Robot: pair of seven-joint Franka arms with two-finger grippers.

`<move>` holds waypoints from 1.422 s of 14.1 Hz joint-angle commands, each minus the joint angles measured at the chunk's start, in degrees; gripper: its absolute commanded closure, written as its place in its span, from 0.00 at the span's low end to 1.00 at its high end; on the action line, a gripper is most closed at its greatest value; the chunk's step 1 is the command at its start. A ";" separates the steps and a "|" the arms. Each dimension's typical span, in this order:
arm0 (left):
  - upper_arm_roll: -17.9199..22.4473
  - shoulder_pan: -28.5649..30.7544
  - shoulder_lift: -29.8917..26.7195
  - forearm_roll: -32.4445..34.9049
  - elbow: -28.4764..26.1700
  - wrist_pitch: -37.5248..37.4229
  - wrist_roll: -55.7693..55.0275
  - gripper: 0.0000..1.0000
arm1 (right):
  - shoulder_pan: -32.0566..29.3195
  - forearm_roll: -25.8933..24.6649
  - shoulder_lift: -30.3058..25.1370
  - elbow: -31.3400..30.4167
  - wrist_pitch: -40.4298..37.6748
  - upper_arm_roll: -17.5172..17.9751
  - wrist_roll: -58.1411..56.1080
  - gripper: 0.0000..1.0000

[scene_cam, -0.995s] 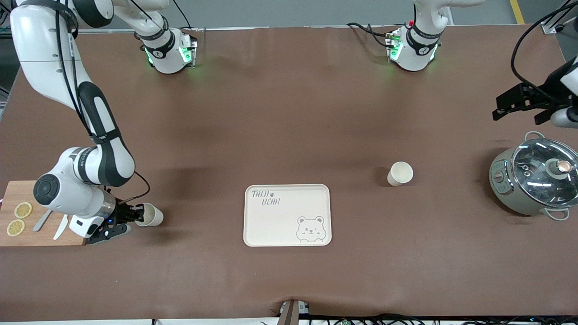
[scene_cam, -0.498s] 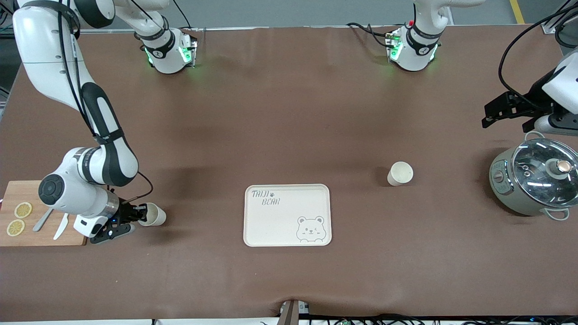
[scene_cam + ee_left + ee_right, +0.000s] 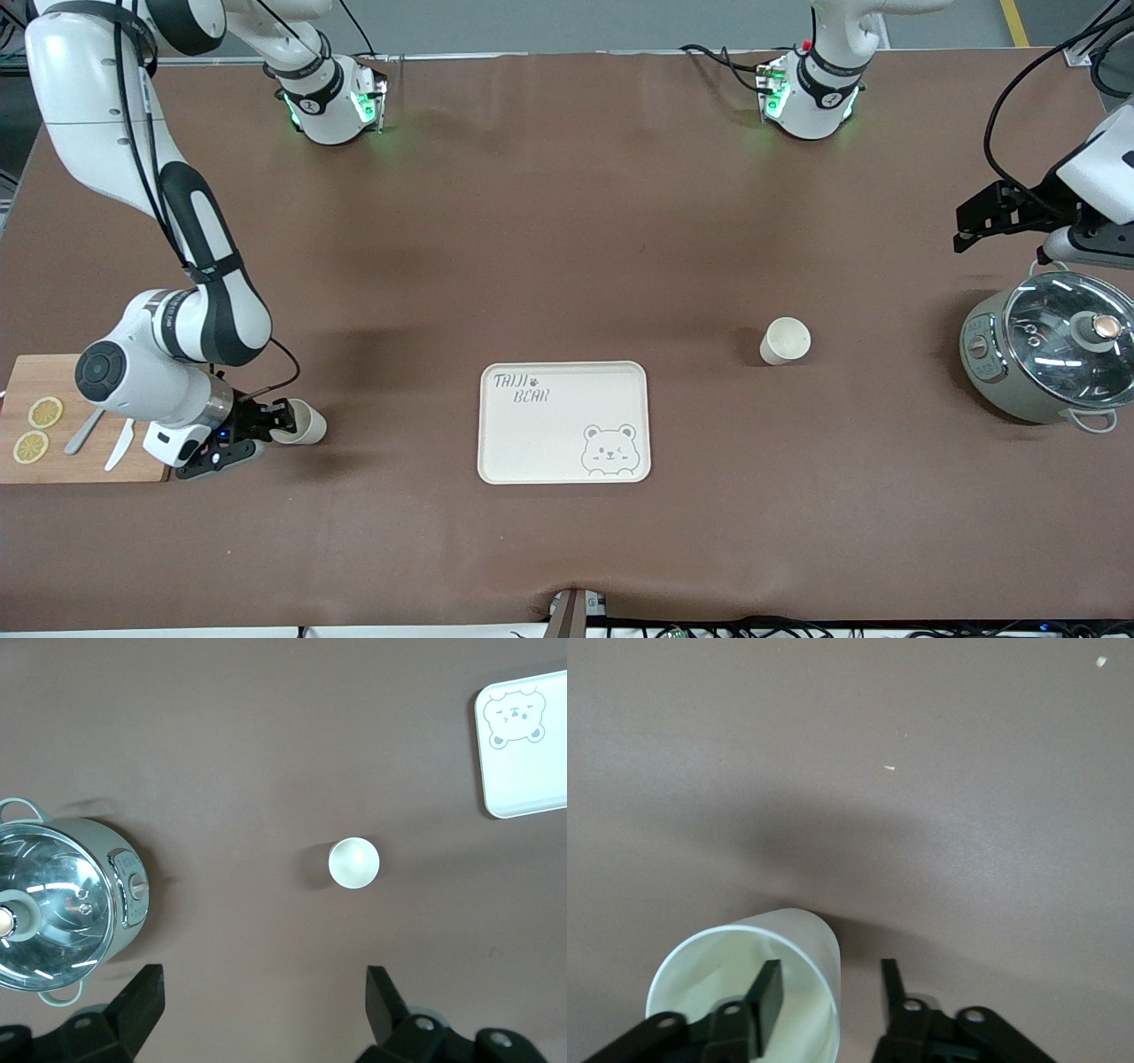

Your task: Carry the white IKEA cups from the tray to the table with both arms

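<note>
One white cup [image 3: 303, 424] stands on the table by the cutting board, toward the right arm's end. My right gripper [image 3: 276, 420] is open at its rim. One finger [image 3: 767, 994] is inside the cup [image 3: 799, 943] and the other finger [image 3: 891, 990] is outside, with gaps to the wall. The second white cup [image 3: 785, 340] stands alone between the bear tray [image 3: 549, 443] and the pot, and it also shows in the left wrist view [image 3: 353, 862]. My left gripper [image 3: 964, 227] hangs open and empty in the air over the table beside the pot, as the left wrist view [image 3: 261, 981] confirms.
A grey-green pot with a glass lid [image 3: 1047, 347] stands at the left arm's end. A wooden cutting board [image 3: 62, 465] with lemon slices [image 3: 44, 412] and cutlery [image 3: 99, 436] lies at the right arm's end, under the right arm's wrist. The cream bear tray lies mid-table, nearer the front camera.
My right gripper and the cup at it have shifted slightly toward the tray. My left gripper has moved a little down.
</note>
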 commanded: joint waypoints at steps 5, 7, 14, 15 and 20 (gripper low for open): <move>-0.29 0.25 -1.02 0.71 -1.00 0.30 -0.25 0.00 | -0.61 0.94 -1.04 7.69 -7.35 -0.21 -0.57 0.00; -0.29 0.25 -1.11 0.80 -1.00 0.13 -0.17 0.00 | -1.40 1.11 -1.92 11.82 -14.03 -0.22 -0.48 0.00; -0.29 0.16 -1.11 0.80 -1.00 0.13 0.19 0.00 | -2.54 0.50 -8.33 21.50 -35.92 -0.74 3.73 0.00; -0.29 0.25 -1.11 0.80 -1.00 0.13 0.36 0.00 | -3.07 0.50 -9.73 22.65 -38.73 -0.74 3.83 0.00; -0.29 0.16 -1.11 0.80 -1.09 0.13 0.19 0.00 | -5.62 0.24 -19.56 23.54 -49.38 -0.74 10.05 0.00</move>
